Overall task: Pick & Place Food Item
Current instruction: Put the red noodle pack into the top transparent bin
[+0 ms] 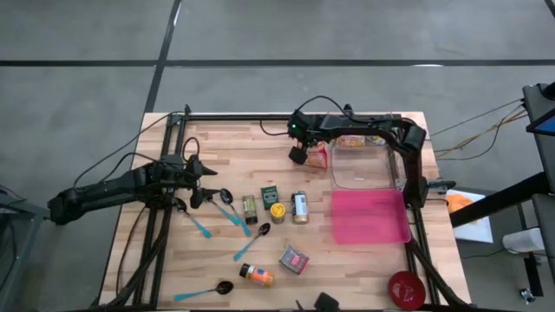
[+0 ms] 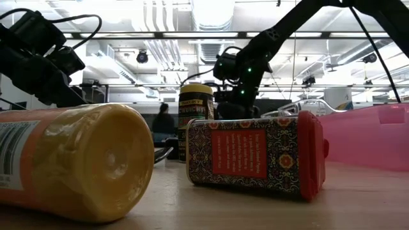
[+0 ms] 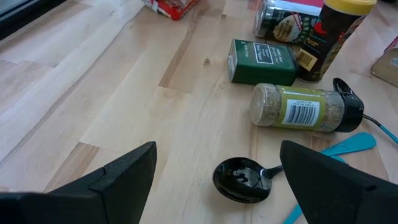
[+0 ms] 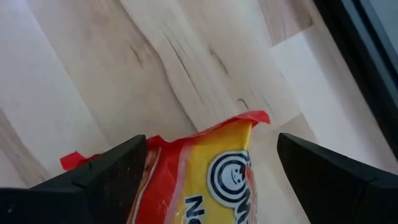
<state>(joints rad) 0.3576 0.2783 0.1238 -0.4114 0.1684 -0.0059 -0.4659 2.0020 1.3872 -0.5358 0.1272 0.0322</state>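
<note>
A red and yellow noodle packet (image 1: 318, 157) lies flat on the wooden table at the far middle, next to a clear container (image 1: 364, 165). My right gripper (image 1: 300, 154) hangs over the packet's left end, pointing steeply down. It is open, and in the right wrist view its two fingers stand to either side of the packet's crimped end (image 4: 205, 174), with my right gripper (image 4: 211, 149) above it. My left gripper (image 1: 202, 185) waits open at the table's left, over a black spoon (image 3: 242, 180).
A pink bin stands near the clear container and a red bowl (image 1: 405, 289) sits at the near right. Spice jars (image 1: 300, 208), a green box (image 1: 269, 194), a patterned tin (image 1: 294, 258), an orange bottle (image 1: 257, 276) and blue-handled spoons (image 1: 232, 217) fill the table's middle.
</note>
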